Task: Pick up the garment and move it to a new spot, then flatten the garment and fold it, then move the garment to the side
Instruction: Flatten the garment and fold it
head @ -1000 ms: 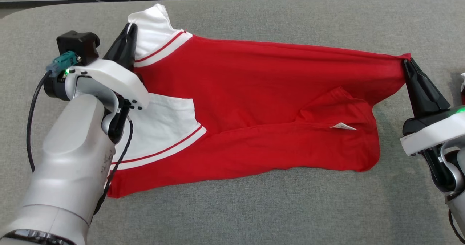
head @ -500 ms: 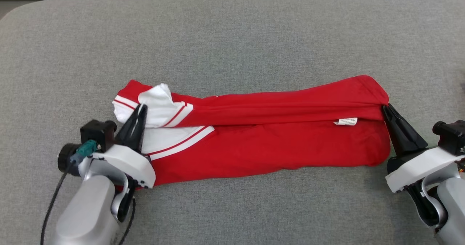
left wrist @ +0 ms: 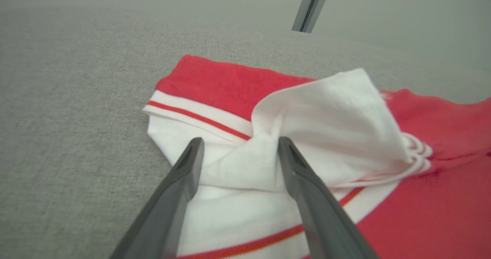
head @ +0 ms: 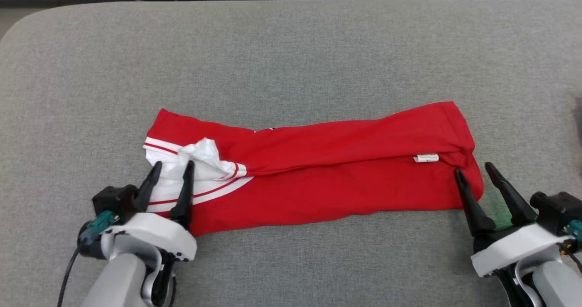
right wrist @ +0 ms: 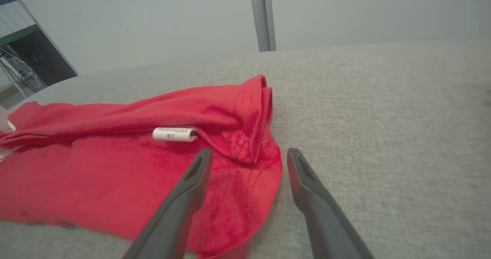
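Pale grey arms [head: 119, 279], white wrist housings [head: 150, 234], long black tapered jaws, black camera blocks [head: 111, 198], teal connectors [head: 101, 219], black cable [head: 68, 270].

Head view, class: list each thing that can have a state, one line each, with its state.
Garment: folded into a long band, lying on the grey surface.
White part: crumpled, bunched upward.
Left pincer: open, astride the white part.
Right pincer: open, astride the garment's right edge.

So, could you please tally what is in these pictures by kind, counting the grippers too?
1 garment, red and white, lying on the table
1 label, white, sewn to the garment
1 table, covered in grey cloth
2 grippers: left gripper and right gripper, both open
Total: 5
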Tool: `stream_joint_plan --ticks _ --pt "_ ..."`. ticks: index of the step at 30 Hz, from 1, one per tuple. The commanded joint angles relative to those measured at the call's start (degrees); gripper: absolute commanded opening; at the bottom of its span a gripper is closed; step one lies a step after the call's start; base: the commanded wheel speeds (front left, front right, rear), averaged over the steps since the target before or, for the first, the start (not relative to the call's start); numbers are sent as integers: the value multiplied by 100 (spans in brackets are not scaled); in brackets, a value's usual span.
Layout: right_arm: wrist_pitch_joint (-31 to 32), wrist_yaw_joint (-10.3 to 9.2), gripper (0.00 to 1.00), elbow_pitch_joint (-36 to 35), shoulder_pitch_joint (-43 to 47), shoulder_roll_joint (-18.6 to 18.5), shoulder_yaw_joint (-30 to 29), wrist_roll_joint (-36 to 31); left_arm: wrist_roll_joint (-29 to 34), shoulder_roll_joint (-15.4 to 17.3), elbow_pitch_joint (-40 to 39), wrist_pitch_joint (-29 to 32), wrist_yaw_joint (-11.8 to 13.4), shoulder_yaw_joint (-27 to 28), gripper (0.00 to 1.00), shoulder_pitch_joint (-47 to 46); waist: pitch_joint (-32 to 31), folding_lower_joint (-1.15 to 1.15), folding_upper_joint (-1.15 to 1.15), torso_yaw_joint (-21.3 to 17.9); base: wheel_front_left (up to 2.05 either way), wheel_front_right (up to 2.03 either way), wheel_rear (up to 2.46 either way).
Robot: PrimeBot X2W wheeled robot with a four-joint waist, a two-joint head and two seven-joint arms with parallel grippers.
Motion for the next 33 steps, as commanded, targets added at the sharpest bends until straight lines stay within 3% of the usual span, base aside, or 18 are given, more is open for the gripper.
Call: stream_joint_plan --ticks 1,6,13,23,33 --pt "-74 -10 100 -267 282 47 -267 -281 104 69 -538 -1 134 360 100 315 -143 0 0 -125 0 0 0" --pt "-107 -7 100 -1113 1024 406 -1126 -848 512 -43 -1855 3 410 1054 100 1172 -398 0 0 -246 0 0 0" --pt "25 -7 100 -2164 1794 853 -1892 -1370 1061 -224 -2949 3 627 1465 100 1710 -749 0 0 -283 0 0 0" --pt "582 -7 100 -3096 2643 1294 -2193 -1777 1428 -159 -3266 4 768 1502 100 2289 -1189 0 0 -439 0 0 0" --pt "735 -7 100 -3338 2835 1394 -2235 -1801 1447 -119 -3250 6 809 1455 100 2412 -1204 0 0 -445 0 0 0"
